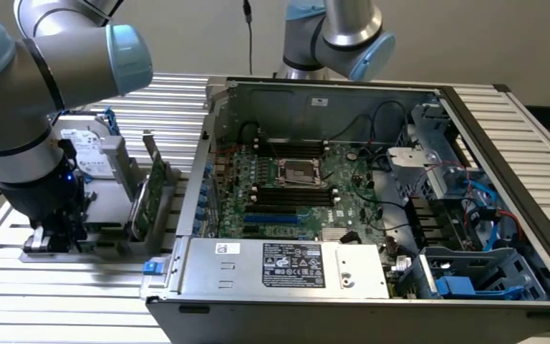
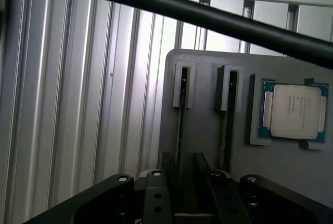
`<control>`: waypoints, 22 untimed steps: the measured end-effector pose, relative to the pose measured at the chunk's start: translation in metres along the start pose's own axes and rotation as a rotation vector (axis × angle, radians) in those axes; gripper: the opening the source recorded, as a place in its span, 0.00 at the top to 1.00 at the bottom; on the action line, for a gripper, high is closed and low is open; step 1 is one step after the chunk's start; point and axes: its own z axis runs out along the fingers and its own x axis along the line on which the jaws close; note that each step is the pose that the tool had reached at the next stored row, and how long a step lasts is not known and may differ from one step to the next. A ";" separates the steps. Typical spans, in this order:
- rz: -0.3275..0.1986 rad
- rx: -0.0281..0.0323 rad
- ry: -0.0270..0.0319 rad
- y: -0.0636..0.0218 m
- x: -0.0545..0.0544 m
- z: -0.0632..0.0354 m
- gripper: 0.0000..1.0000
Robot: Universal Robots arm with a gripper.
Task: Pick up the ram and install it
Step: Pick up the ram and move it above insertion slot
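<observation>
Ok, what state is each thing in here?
computer case, open, lying on its side
CPU socket, empty
memory slots, empty
ram sticks, standing on edge in holder slots
processor, flat in its holder recess
expansion card, upright in the holder
hard drive, standing in the holder
hand, low over one ram stick

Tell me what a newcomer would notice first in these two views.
The open computer case takes the middle and the exterior view's right, its green motherboard bare. At the exterior view's left the arm reaches down to a gray holder beside the case, gripper low. The wrist view has the gripper lined up with one of two ram sticks standing edge-on in slots, a silver processor beside them.
</observation>
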 end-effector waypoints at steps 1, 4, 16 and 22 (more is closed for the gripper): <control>0.000 -0.0004 0.0021 0.0002 0.000 -0.0001 0.67; 0.001 0.0004 0.0070 0.0006 0.000 0.0002 0.67; 0.001 0.0099 0.0084 0.0020 0.000 0.0003 0.86; 0.001 0.0100 0.0069 0.0024 0.000 -0.0030 0.86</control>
